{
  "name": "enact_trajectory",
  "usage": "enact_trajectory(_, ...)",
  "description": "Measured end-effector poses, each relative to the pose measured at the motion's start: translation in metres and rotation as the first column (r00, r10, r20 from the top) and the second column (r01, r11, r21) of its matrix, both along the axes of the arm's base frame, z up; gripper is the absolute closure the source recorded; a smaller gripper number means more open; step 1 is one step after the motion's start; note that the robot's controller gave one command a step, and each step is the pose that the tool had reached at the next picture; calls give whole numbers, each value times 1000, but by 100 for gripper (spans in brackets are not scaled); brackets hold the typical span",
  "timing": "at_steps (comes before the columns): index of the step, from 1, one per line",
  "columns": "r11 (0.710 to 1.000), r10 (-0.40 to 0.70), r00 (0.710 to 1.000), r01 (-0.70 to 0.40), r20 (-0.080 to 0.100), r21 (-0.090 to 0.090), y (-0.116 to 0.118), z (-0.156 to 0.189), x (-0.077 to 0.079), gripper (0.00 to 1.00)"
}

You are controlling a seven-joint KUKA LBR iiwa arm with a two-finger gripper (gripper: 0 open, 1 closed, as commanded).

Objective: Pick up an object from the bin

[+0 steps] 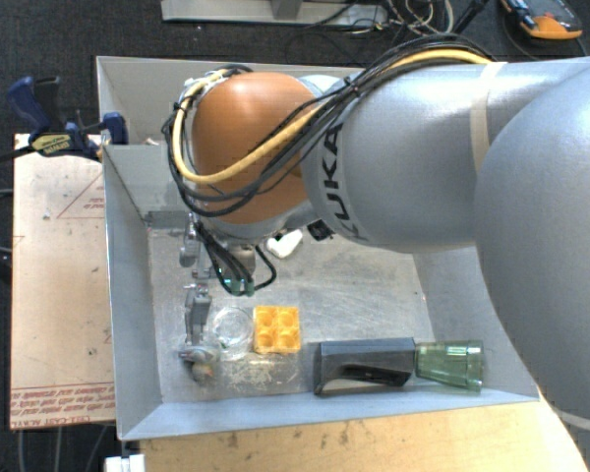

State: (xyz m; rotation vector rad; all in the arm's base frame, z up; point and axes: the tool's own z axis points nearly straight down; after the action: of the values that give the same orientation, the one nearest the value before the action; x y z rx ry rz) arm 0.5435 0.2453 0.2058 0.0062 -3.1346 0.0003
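My gripper (195, 347) hangs below the orange dome and reaches down to the bin floor at the front left. Just to its right lies a clear, crumpled plastic piece (230, 328), close to or touching the gripper. Beside that sits a yellow waffle-patterned block (276, 329). A clear bag with pale bits (259, 372) lies along the front wall below them.
A dark grey and black tool (364, 366) lies along the front wall, with a green translucent glass (451, 364) at its right end. A small white object (285, 243) shows under the arm near the middle. The arm covers the right and back of the bin.
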Motion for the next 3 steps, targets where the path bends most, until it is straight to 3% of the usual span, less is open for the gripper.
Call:
enact_trajectory(1, 1000, -4, 1000, 4, 7, 2, -1, 4, 2, 0)
enact_trajectory(2, 995, 95, 995, -95, 14, 2, -2, -11, -20, 0)
enact_trajectory(3, 982, 187, 982, -187, 10, 2, -29, -83, -51, 0)
